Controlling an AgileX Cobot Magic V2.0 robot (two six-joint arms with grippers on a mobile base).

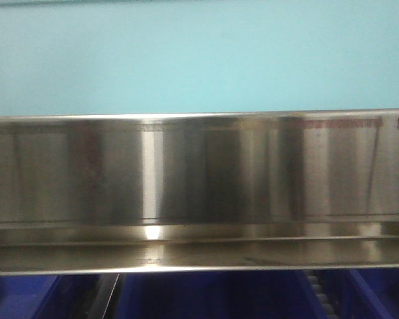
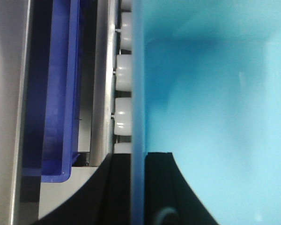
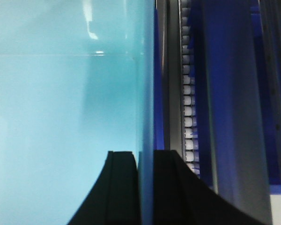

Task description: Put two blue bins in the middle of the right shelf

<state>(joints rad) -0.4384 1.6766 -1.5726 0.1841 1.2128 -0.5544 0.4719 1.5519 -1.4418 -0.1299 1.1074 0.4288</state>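
A pale sky-blue bin (image 1: 199, 53) fills the top of the front view, its wall just above the shiny steel front rail of the right shelf middle (image 1: 199, 173). Whether it is one bin or two stacked, I cannot tell. In the left wrist view my left gripper (image 2: 138, 157) is shut on the bin's left wall (image 2: 136, 93), one black finger (image 2: 119, 187) outside and one inside. In the right wrist view my right gripper (image 3: 145, 154) is shut on the bin's right wall (image 3: 147, 93), a finger (image 3: 171, 187) on each side. The bin's inside (image 3: 61, 117) is bare.
Dark blue bins (image 1: 213, 296) sit on the level under the steel rail. A roller track of white rollers (image 2: 123, 70) and a dark blue bin (image 2: 61, 93) lie left of the held bin. More rollers (image 3: 188, 117) and another dark blue bin (image 3: 229, 93) lie to its right.
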